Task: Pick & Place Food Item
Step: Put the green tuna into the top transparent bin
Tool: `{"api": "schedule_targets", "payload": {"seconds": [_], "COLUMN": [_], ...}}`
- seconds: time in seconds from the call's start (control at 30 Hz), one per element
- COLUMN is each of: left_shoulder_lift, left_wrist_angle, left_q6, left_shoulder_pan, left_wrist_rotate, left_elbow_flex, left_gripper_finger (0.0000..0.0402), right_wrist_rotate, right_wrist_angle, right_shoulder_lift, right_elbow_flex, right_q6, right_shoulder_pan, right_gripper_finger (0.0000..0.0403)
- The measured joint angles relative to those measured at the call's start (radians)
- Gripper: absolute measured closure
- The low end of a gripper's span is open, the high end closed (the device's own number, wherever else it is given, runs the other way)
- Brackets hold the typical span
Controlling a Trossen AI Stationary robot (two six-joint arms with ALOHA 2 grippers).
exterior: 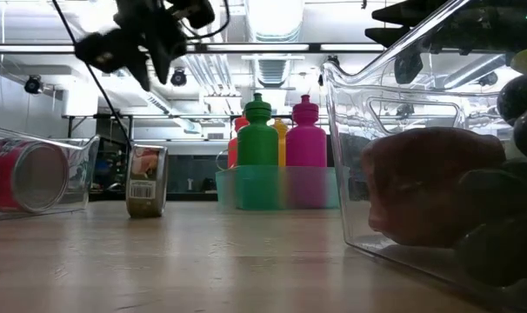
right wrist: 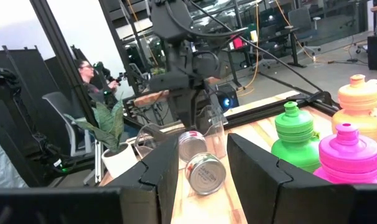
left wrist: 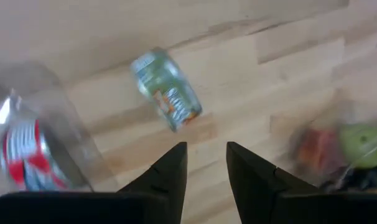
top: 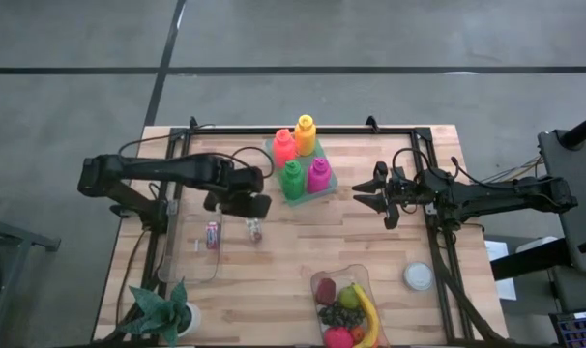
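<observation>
Here the can [left wrist: 167,96] lies ahead of the left gripper's [left wrist: 206,163] jaws (narrowly parted, empty).

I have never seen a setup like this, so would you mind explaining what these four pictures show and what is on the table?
Two dark robot arms work at a wooden table. One picture looks straight down, one looks level across the tabletop, and two come from cameras on the arms' wrists. The left gripper hangs open and empty above a small can lying on the wood. Beside it a clear tray holds a red can. Four coloured bottles stand in a teal holder, and a clear bin of fruit sits near the front edge. The right gripper waits open, holding nothing.
</observation>
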State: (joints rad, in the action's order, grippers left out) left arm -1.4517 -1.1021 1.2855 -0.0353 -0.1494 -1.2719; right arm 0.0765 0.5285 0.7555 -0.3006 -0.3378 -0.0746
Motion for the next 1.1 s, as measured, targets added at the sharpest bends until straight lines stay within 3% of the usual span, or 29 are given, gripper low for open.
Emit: {"api": "schedule_targets", "payload": {"seconds": [0.17,0.47,0.6,1.1], "left_shoulder_lift": [0.0,-0.01,-0.025,-0.182], "left_wrist_angle": [-0.011,0.014,0.017,0.082], "left_q6": [0.13,0.266,0.339,0.392], "left_shoulder_pan": [0.002,0.008,0.015,0.014], "left_wrist_rotate": [-0.007,-0.009,-0.009,-0.099], "left_elbow_flex": [-0.016,-0.016,-0.011,0.017], "left_gripper_finger": [0.0264,0.0139,0.0103,0.0091], "right_wrist_rotate": [0.0,0.0,0.0,0.0], "right_wrist_angle": [0.0,0.0,0.0,0.0], "right_shoulder_lift": [0.0,0.0,0.0,0.0], "right_elbow_flex": [0.0,0.0,0.0,0.0], "right_q6": [0.0,0.0,0.0,0.0], "right_shoulder_pan": [0.0,0.0,0.0,0.0], "right_gripper_finger": [0.0269,0.0269,0.0269,0.0269]}}
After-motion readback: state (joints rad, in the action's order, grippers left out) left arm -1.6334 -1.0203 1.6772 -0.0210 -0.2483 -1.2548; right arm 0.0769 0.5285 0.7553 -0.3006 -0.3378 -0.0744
